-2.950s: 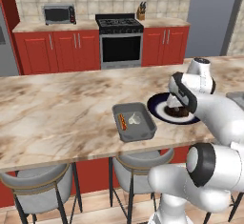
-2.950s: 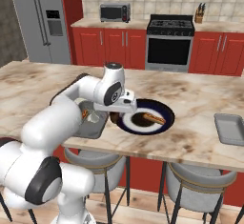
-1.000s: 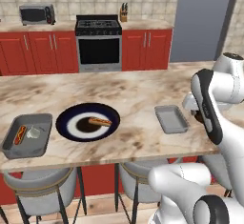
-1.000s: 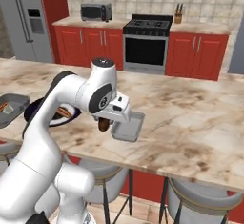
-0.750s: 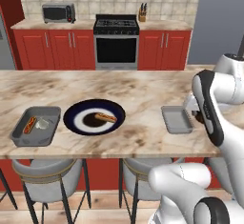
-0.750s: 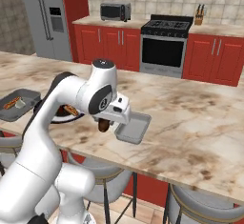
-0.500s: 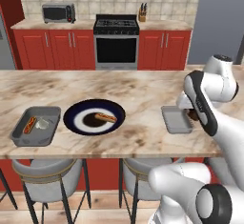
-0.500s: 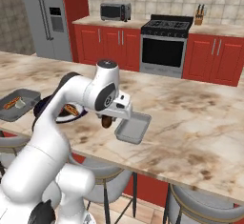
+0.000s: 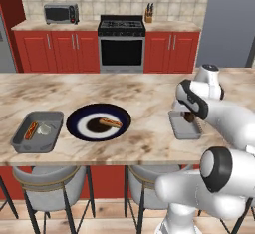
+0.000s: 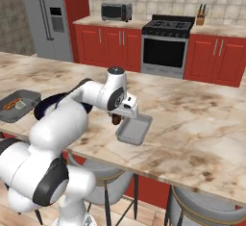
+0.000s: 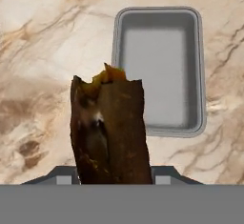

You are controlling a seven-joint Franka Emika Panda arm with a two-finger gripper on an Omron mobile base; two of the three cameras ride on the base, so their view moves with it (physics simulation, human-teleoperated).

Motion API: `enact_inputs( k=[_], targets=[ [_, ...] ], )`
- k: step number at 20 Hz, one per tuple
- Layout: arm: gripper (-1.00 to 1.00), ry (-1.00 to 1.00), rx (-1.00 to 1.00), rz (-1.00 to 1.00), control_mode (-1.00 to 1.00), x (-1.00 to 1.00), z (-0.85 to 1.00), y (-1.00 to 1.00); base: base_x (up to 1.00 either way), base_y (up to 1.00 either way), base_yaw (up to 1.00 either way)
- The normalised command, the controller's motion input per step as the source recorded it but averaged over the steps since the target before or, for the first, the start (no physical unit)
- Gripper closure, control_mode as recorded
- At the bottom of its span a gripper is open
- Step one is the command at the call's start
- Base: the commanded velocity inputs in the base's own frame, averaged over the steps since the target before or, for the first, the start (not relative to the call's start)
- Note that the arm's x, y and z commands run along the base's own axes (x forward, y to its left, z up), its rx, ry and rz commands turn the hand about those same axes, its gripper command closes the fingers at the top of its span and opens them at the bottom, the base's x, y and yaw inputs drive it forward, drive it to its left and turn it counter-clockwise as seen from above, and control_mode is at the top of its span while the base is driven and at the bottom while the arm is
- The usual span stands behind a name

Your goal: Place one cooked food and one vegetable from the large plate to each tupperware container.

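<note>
Now the end effector (image 11: 113, 173), pinching a brown vegetable, hangs beside the empty tub (image 11: 158, 70) on the table (image 11: 43, 51); next it likely must shift over the tub and let go.

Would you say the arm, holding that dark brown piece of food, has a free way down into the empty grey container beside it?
Probably yes. The tool, shut on the brown food, hangs beside the empty container, whose open top has nothing over it; only bare counter lies between.
</note>
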Motion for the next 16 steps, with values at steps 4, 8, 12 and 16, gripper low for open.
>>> enact_inputs(
  k=[4,8,12,16],
  targets=[
    [1.00,0.00,0.00,-0.08,-1.00,0.66,-0.59,-0.11,0.00,0.00,0.00],
    [1.00,0.00,0.00,-0.10,-1.00,0.49,-0.54,-0.06,0.00,0.00,0.00],
    [1.00,0.00,0.00,-0.10,-1.00,0.27,-0.48,-0.12,0.00,0.00,0.00],
    [1.00,0.00,0.00,-0.09,-1.00,0.18,-0.43,-0.21,0.00,0.00,0.00]
  ],
)
